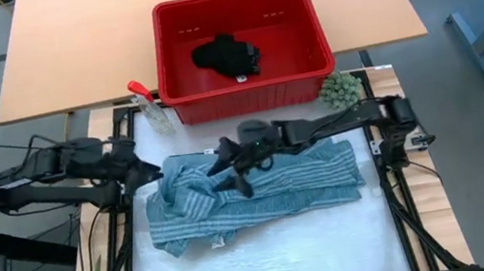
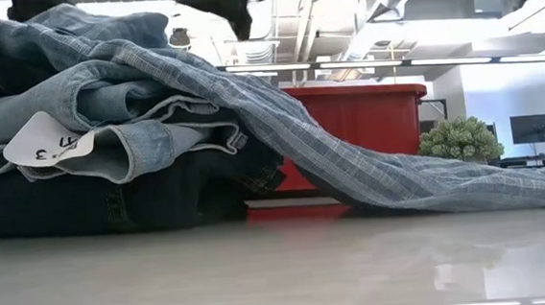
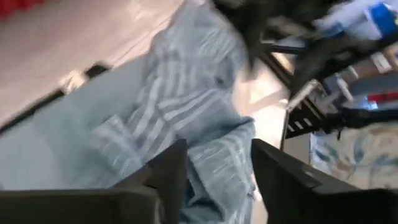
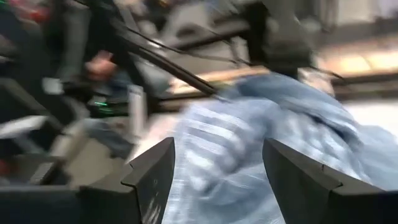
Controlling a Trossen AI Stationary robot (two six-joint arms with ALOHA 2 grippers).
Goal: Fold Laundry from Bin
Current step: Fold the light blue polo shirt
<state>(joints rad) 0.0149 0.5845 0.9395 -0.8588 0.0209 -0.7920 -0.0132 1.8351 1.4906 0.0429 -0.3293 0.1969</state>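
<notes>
My left gripper sits at the left edge of the laundry pile, in the air above the striped shirt; in the left wrist view my fingers stand apart with striped cloth showing in the gap between them; they are just parted over it; view is blurred. My right gripper reaches in from the right, over the upper middle of the pile; in the right wrist view both fingers are spread wide with pale blue cloth beyond them, nothing clamped between; so open. Laundry lies in a heap on the white mat in front of the bin; striped shirt on top, draped across left to right; from the low view the jeans are folded under it with a white tag at the edge, and a dark navy piece is at the bottom, touching the mat. Bin stands just behind the pile, on the wooden table; one small black piece is inside it, near the middle of the floor. Spray bottle lies just beside the bin's left front corner; green fuzzy ball is at its right front corner, touching or nearly so.
</notes>
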